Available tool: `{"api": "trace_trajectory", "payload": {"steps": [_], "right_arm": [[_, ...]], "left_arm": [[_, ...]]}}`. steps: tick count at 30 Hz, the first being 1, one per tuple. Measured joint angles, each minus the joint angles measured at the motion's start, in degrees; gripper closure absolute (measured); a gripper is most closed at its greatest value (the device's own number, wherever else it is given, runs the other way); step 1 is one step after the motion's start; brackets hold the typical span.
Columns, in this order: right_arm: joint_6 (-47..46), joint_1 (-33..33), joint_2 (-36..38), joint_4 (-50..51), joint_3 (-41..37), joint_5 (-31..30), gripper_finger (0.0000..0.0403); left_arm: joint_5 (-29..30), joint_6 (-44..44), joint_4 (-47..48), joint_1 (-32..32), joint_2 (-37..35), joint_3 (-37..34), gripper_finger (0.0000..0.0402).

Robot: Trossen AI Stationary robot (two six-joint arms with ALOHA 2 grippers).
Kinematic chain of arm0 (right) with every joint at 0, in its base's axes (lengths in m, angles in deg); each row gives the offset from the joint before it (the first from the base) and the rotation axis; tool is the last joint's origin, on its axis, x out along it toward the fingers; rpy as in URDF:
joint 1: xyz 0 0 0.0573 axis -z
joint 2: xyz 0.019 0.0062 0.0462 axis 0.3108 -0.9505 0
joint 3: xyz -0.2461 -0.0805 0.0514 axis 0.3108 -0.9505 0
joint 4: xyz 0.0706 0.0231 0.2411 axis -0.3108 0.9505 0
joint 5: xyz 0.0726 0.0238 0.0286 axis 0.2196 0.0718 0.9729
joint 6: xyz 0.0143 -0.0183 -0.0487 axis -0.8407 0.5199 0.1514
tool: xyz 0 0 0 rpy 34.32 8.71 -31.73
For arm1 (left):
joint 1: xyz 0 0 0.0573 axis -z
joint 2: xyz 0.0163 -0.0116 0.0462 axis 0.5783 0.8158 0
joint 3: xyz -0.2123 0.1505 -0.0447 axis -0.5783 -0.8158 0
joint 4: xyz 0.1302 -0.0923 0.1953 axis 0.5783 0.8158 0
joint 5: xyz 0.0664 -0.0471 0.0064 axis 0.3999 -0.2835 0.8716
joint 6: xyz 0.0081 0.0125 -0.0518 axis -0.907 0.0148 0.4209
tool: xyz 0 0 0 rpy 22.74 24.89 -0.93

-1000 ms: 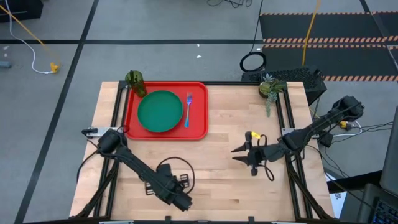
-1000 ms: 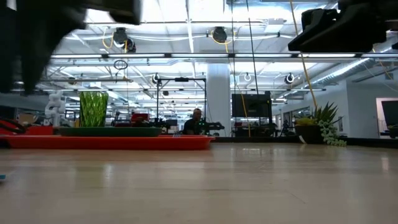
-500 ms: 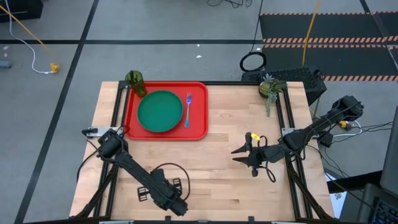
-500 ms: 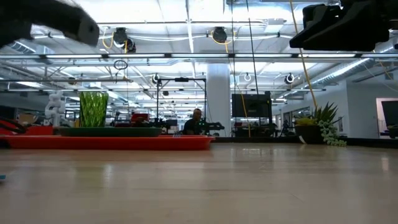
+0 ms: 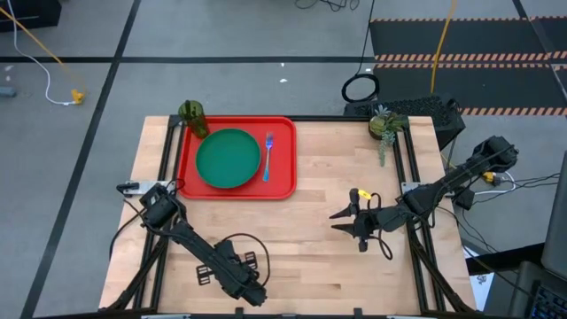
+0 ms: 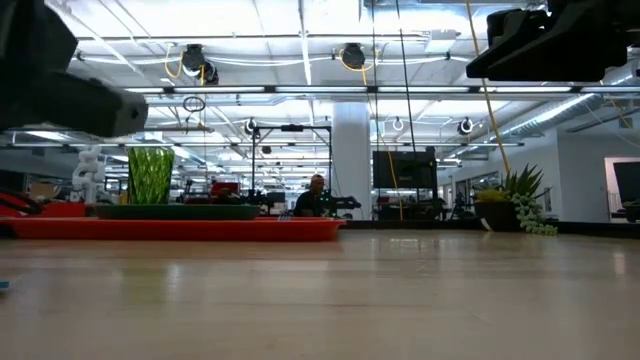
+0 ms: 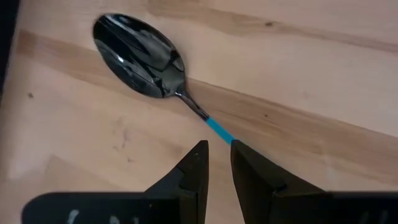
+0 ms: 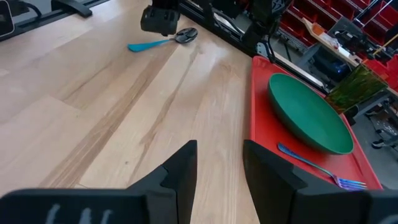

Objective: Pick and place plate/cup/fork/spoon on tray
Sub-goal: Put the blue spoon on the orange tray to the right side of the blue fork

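item: spoon (image 7: 146,61), on the bare tabletop (image 5: 319,230) near its front edge, well apart from the tray (image 5: 282,182). i have moved the left end effector (image 7: 216,163) back over it in the last second; fingers a narrow gap apart, gripping nothing, handle between the tips. right end effector (image 8: 219,163) waits mid-tabletop, slightly parted, holding nothing. plate (image 5: 228,159), fork (image 5: 267,154) and cup (image 5: 191,115) already on tray. spoon hidden under the arm from above.
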Motion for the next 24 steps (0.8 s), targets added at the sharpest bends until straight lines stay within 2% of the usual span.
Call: {"api": "trace_trajectory", "payload": {"steps": [6, 14, 24], "right_arm": [[0.07, 0.00, 0.00, -0.01, 0.00, 0.00, 0.0280], [0.65, 0.02, 0.00, -0.04, 0.00, 0.00, 0.0280], [1.95, 0.02, 0.00, -0.05, 0.00, -0.16, 0.0280]], "left_arm": [[-1.32, 0.13, -3.36, 0.15, -0.03, -4.01, 0.0330], [-1.05, -0.28, -3.12, -0.24, -0.17, -6.20, 0.0330], [5.64, -6.62, -3.31, -2.53, -0.36, -10.25, 0.0330]]}}
